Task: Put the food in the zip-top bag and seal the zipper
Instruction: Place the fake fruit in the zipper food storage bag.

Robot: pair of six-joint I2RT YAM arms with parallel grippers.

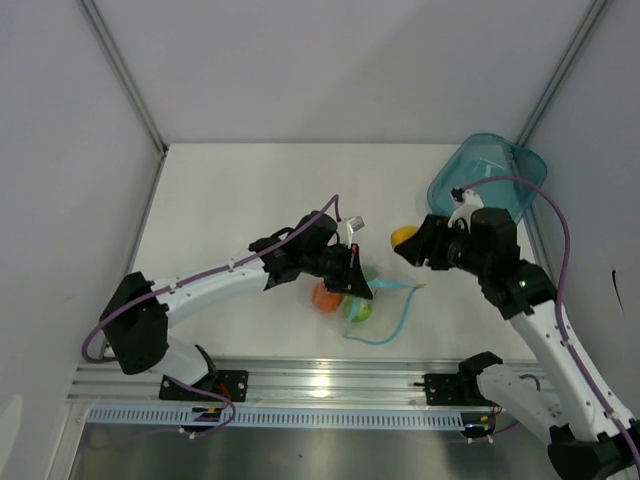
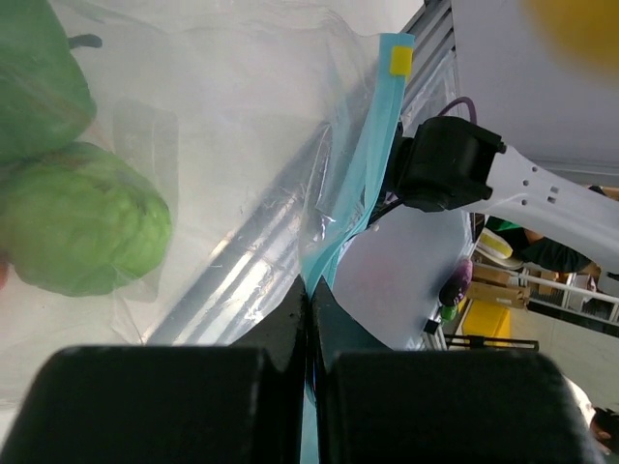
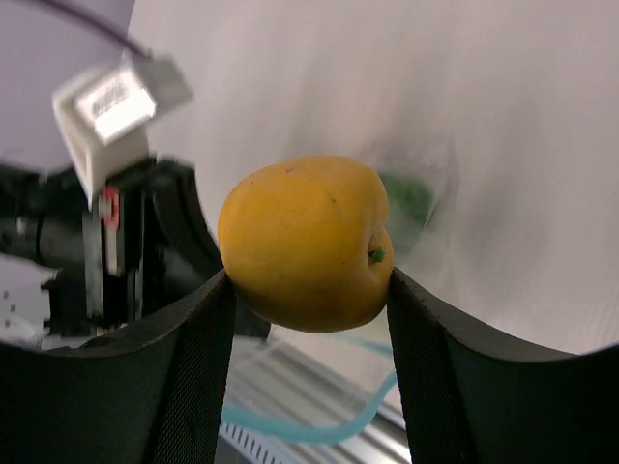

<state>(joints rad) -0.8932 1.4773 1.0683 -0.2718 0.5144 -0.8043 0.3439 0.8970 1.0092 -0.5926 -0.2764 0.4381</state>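
My left gripper (image 1: 352, 272) (image 2: 311, 290) is shut on the rim of the clear zip-top bag (image 1: 372, 300) (image 2: 242, 145) and holds its mouth up. Its teal zipper (image 1: 392, 322) (image 2: 372, 164) (image 3: 319, 430) loops open toward the right. Inside the bag lie an orange-red fruit (image 1: 325, 296), a light green one (image 1: 358, 309) (image 2: 82, 232) and a dark green one (image 2: 39, 87) (image 3: 411, 198). My right gripper (image 1: 410, 241) (image 3: 309, 275) is shut on the yellow fruit (image 1: 404, 237) (image 3: 305, 242), held in the air just right of and above the bag's mouth.
A translucent teal bowl (image 1: 490, 178) stands upright at the back right, against the enclosure's right wall. The metal rail (image 1: 320, 380) runs along the table's near edge, just in front of the bag.
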